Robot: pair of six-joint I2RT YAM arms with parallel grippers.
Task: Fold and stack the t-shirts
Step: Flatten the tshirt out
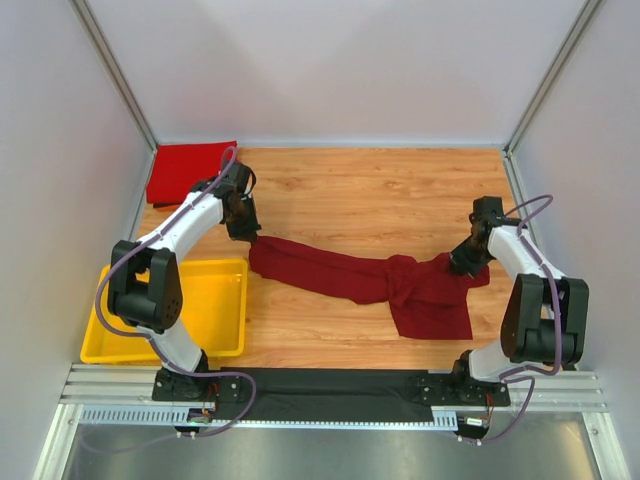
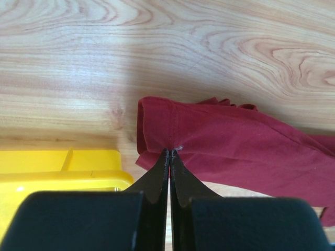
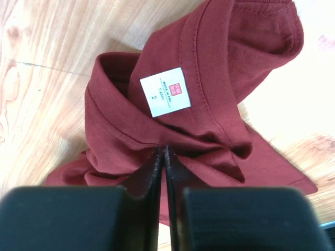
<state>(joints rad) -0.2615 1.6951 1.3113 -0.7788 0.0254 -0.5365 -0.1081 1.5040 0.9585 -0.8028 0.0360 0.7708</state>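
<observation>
Far-left corner: red t-shirt (image 1: 190, 170) folded, parked out of way, prob. our stack base. Left pincer (image 2: 169, 152) clamped on maroon t-shirt (image 1: 350, 275) hem, beside yellow tray (image 1: 215, 300). Right pincer (image 3: 163, 150) pinched on cloth nr collar. We grip both ends so shirt stretches across tabletop (image 1: 350, 190) for flattening.

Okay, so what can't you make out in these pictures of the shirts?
- Brighter red t-shirt: top view, the left arm overlaps its right edge.
- Maroon t-shirt: top view, its own twisted folds hide the sleeves.
- Yellow tray: top view, left arm hides part of its inside.
- Label: top view, can't be seen.
</observation>
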